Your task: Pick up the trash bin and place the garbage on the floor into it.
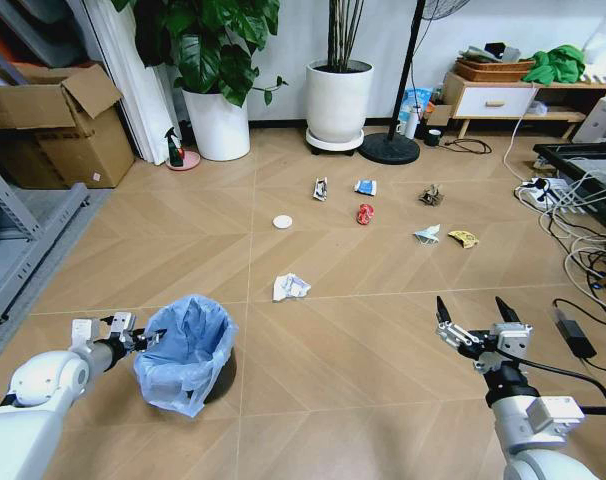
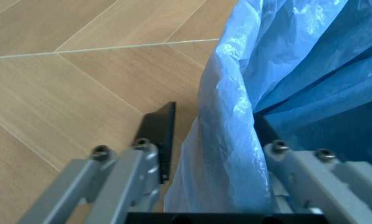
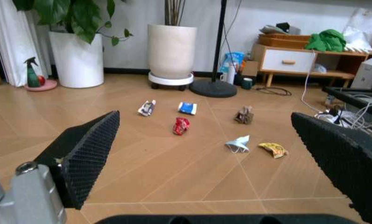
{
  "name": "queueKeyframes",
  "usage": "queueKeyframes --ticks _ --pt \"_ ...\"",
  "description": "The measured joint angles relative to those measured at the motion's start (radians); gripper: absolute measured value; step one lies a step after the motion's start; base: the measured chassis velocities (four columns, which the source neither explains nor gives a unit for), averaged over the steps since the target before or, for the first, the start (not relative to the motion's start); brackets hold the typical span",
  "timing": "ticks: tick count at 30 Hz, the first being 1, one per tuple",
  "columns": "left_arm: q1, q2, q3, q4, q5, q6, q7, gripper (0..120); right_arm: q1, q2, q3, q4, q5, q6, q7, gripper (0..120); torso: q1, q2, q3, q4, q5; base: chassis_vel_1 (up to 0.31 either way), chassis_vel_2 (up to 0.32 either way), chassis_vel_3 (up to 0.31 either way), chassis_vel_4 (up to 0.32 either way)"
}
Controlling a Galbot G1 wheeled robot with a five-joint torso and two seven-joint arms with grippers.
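Note:
The trash bin (image 1: 188, 352), dark with a crinkly blue bag, stands on the floor (image 1: 343, 380) near me on the left. My left gripper (image 1: 143, 338) is closing on its rim; in the left wrist view the left gripper (image 2: 214, 112) straddles the bag (image 2: 235, 154), one finger (image 2: 156, 135) outside and clear of it. My right gripper (image 1: 478, 312) hovers open and empty over bare boards on the right. The garbage lies farther out: crumpled white paper (image 1: 290, 287), white disc (image 1: 282, 221), red can (image 1: 365, 213), (image 3: 181, 126), yellow wrapper (image 1: 464, 239), brown paper (image 1: 431, 195).
Two big white plant pots (image 1: 339, 100) and a green spray bottle (image 1: 173, 147) stand along the back wall beside a fan base (image 1: 389, 148). Cardboard boxes (image 1: 53, 125) and a metal rack (image 1: 23, 250) line the left; cables and a power strip (image 1: 543, 190) crowd the right.

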Motion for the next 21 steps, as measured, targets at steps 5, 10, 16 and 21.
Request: queueKeyframes --ticks 5,10,16,21 --pt "0.001 0.003 0.002 -0.003 0.003 0.000 0.007 11 0.002 0.002 -0.001 -0.001 -0.001 0.000 0.002 100 0.000 0.000 0.000 -0.0002 -0.0003 0.000 0.000 0.000 0.000" --pt "0.003 0.003 0.001 -0.006 0.006 0.000 0.014 0 0.003 0.002 -0.002 -0.001 -0.001 0.000 0.004 100 0.000 0.000 0.000 -0.0002 -0.0005 0.000 0.000 0.000 0.000" --pt "0.033 -0.002 -0.038 -0.036 -0.008 0.004 -0.002 0 0.015 -0.007 -0.002 -0.001 0.002 -0.014 0.018 100 0.000 0.000 0.000 -0.0002 -0.0012 0.000 0.000 0.000 0.000" --pt "0.062 -0.002 -0.082 -0.069 -0.009 -0.005 -0.013 0 0.025 -0.013 -0.001 0.001 0.010 -0.025 0.025 100 0.000 0.000 0.000 0.0000 -0.0001 0.000 0.000 0.000 0.000"
